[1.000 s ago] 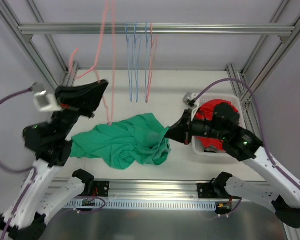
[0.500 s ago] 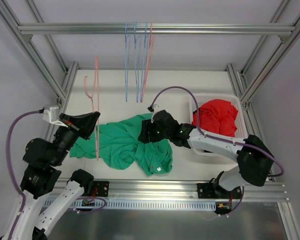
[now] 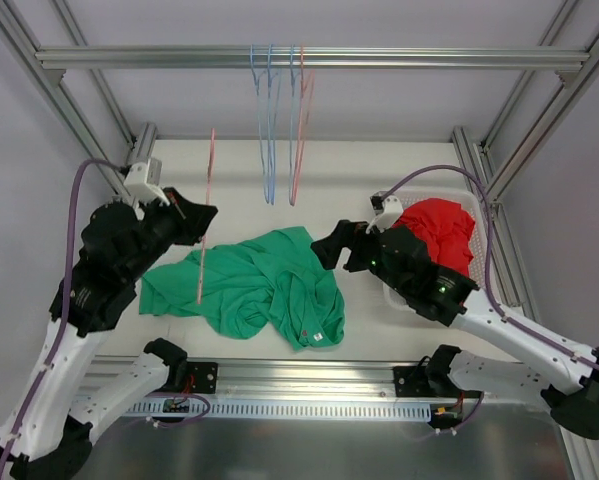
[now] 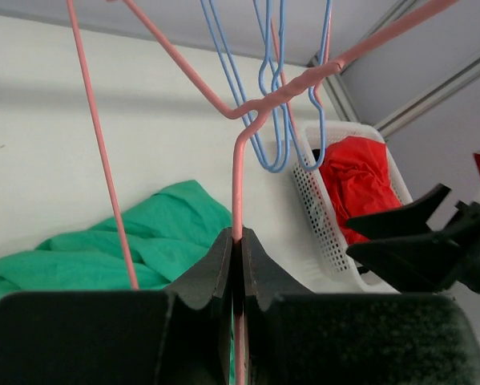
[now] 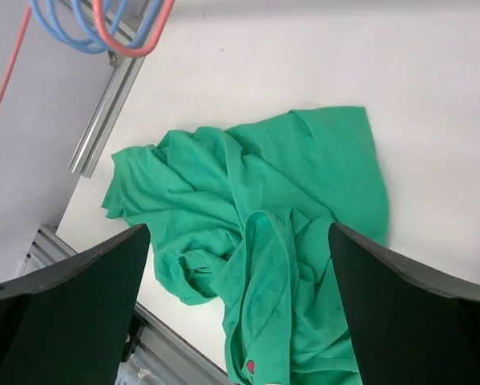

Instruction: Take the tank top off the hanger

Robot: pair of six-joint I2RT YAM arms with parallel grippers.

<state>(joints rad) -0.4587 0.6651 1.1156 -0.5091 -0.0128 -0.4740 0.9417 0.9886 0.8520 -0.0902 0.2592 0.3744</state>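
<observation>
The green tank top lies crumpled on the table, free of the pink hanger, which the left gripper pinches tight above the top's left part. The right gripper hangs over its right edge, jaws wide and empty. Farther right is a white basket.

Robot lab test cell, not a home or shop. A bolted aluminium extrusion frame boxes in a plain white table, with blank grey wall panels behind. The left arm and right arm are mounted on a metal rail at the near edge. Purple cables loop to the wrists, and a slotted cable duct runs below. The laundry looks like staged props: wire hangers on the frame's crossbar, a pink hanger, a green tank top on the table, a white basket of red cloth.
</observation>
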